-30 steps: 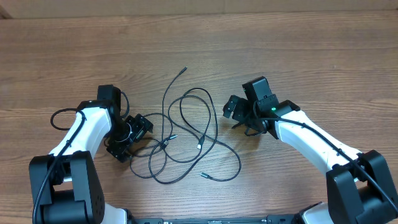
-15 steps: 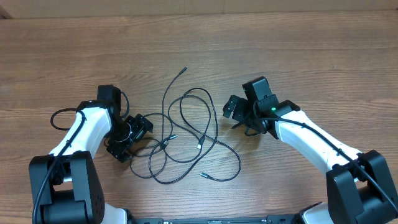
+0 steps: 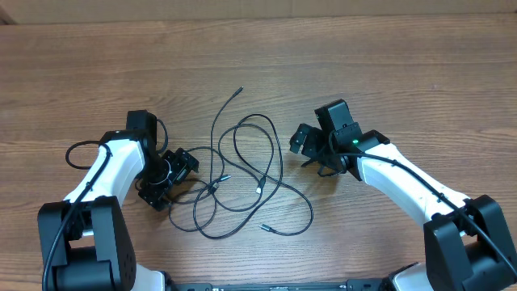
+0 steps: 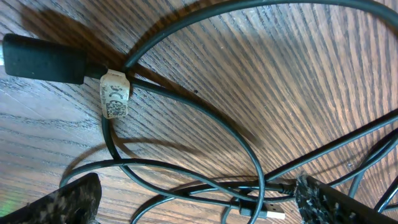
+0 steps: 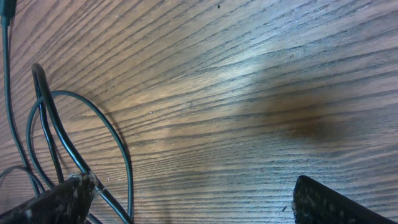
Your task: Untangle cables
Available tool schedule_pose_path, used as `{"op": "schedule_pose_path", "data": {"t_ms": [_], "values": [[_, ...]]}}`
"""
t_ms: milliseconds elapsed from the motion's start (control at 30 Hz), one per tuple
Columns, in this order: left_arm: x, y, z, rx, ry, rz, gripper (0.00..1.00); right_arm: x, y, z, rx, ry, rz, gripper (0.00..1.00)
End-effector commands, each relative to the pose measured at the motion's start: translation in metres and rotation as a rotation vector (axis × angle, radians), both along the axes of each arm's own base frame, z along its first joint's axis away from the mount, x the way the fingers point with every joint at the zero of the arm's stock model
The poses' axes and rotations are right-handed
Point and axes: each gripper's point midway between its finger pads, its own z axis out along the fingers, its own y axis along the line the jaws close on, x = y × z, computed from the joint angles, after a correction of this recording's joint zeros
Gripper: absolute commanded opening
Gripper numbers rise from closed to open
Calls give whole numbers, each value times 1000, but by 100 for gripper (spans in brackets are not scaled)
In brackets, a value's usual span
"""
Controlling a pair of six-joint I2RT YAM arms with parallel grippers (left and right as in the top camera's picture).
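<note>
- Table (image 3: 420, 73): brown wood-grain top, fills nearly the whole overhead frame; grain runs left to right.
- Tan strip (image 3: 323, 8): lighter band along the top edge of the overhead frame, behind the table; material cannot be told.
- Light: even, with soft shadows and a pale sheen on the grain.

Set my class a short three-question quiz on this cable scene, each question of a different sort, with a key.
1. Fill in: seen from overhead, the cables lie ___ the left gripper and the right gripper.
2. True or false: the left gripper is shut on a cable.
3. In the left wrist view, what is wrapped round the cable beside the black plug? A) a white label B) red tape C) a metal clip

Key: 1 between; 2 false, its jaws stand open; 3 A.
</note>
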Motion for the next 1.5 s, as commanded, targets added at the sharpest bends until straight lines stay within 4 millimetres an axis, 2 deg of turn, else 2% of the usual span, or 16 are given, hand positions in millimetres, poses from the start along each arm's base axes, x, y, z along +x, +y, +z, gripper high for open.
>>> {"op": "schedule_pose_path", "data": {"t_ms": [0, 100, 267, 467, 600, 700, 933, 1067, 1100, 1133, 1167, 1200, 1267, 1333, 1467], "values": [[-3, 1, -3, 17, 14, 10, 99, 0, -1, -2, -1, 5, -2, 100], [-2, 2, -3, 20, 12, 12, 100, 0, -1, -2, -1, 5, -2, 100], [0, 15, -6, 98, 4, 8, 99, 0, -1, -2, -1, 5, -2, 100], [0, 21, -6, 124, -16, -104, 100, 0, -1, -2, -1, 5, -2, 100], [0, 21, -6, 120, -32, -191, 100, 0, -1, -2, -1, 5, -2, 100], [0, 15, -5, 87, -34, -167, 100, 0, -1, -2, -1, 5, -2, 100], [1, 15, -6, 92, -37, -169, 100, 0, -1, -2, -1, 5, -2, 100], [20, 9, -4, 59, -120, -166, 99, 0, -1, -2, -1, 5, -2, 100], [24, 6, -4, 46, -134, -151, 85, 0, -1, -2, -1, 5, -2, 100], [25, 3, -3, 29, -134, -129, 58, 0, -1, -2, -1, 5, -2, 100], [25, -1, -3, 14, -123, -90, 46, 0, -1, -2, -1, 5, -2, 100], [24, -7, -2, -6, -112, -55, 42, 0, -1, -2, -1, 5, -2, 100], [19, -22, -5, -14, -82, -27, 48, 0, -1, -2, -1, 5, -2, 100], [16, -35, -5, -6, -74, -55, 61, 0, -1, -2, -1, 5, -2, 100], [12, -42, -8, 65, -67, -82, 80, 0, -1, -2, -1, 5, -2, 100]]}}
